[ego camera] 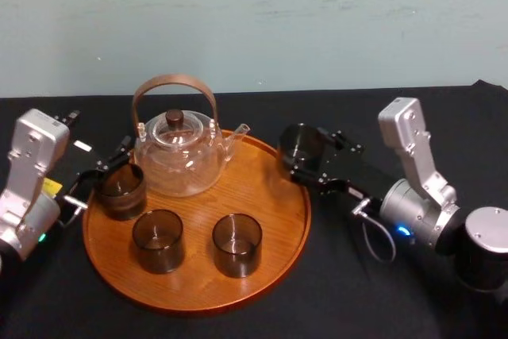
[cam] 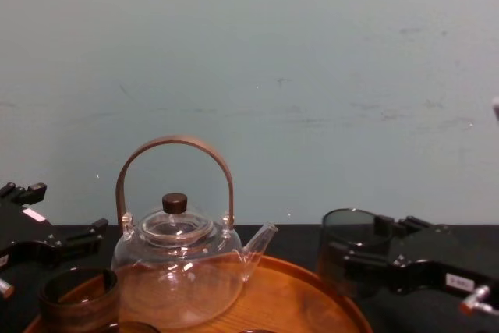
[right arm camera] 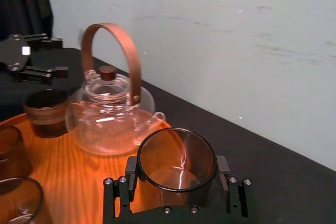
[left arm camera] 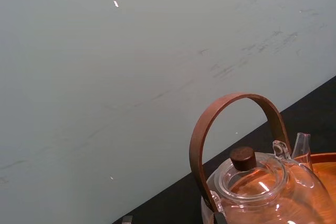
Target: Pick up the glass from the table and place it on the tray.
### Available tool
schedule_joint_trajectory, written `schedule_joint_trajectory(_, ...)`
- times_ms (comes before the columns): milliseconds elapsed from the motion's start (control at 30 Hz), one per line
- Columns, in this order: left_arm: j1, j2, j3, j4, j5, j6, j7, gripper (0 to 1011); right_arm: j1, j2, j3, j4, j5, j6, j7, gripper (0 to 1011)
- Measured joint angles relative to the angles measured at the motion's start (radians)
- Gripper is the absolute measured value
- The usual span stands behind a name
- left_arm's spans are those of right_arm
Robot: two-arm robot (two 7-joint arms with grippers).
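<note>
Nearest in head view: front-left tumbler [ego camera: 158, 240] and front-right tumbler [ego camera: 236, 244], smoky, cylindrical, both empty, standing on the tray [ego camera: 198, 295]. Round, orange-brown wood, low raised rim. Behind them the teapot [ego camera: 178, 156]: bulbous clear glass, arched wooden handle, dark knob on lid, seemingly empty. Third tumbler [ego camera: 121, 190] at tray's left edge; left gripper [ego camera: 99, 174] just beside it, fingers spread, grasping nothing. Right gripper [ego camera: 305, 152] clamped on the glass [ego camera: 298, 142], just off tray's right rim, over black table [ego camera: 341, 291].

Left wrist view: teapot handle, lid and spout against pale wall [left arm camera: 131, 77].

Right wrist view: the glass between black fingers, thin dark rim, smoky wall, nothing inside.

Chest view: the glass gripped right of tray rim, apart from teapot spout.
</note>
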Motion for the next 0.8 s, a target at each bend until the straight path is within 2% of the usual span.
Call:
schedule_joint_trajectory(233, 0.0, 0.0, 0.0, 0.0, 0.0, 0.0, 0.0, 1001, 0.017, -0.016, -0.032, 0.029, 0.005, -0.004, 0.016, 898)
schedule_joint_trajectory(600, 0.0, 0.0, 0.0, 0.0, 0.0, 0.0, 0.0, 1001, 0.077, -0.054, -0.074, 0.141, 0.002, -0.021, 0.033, 898)
schedule_joint_trajectory(800, 0.0, 0.0, 0.0, 0.0, 0.0, 0.0, 0.0, 1001, 0.095, -0.064, -0.088, 0.179, -0.008, -0.024, 0.034, 898)
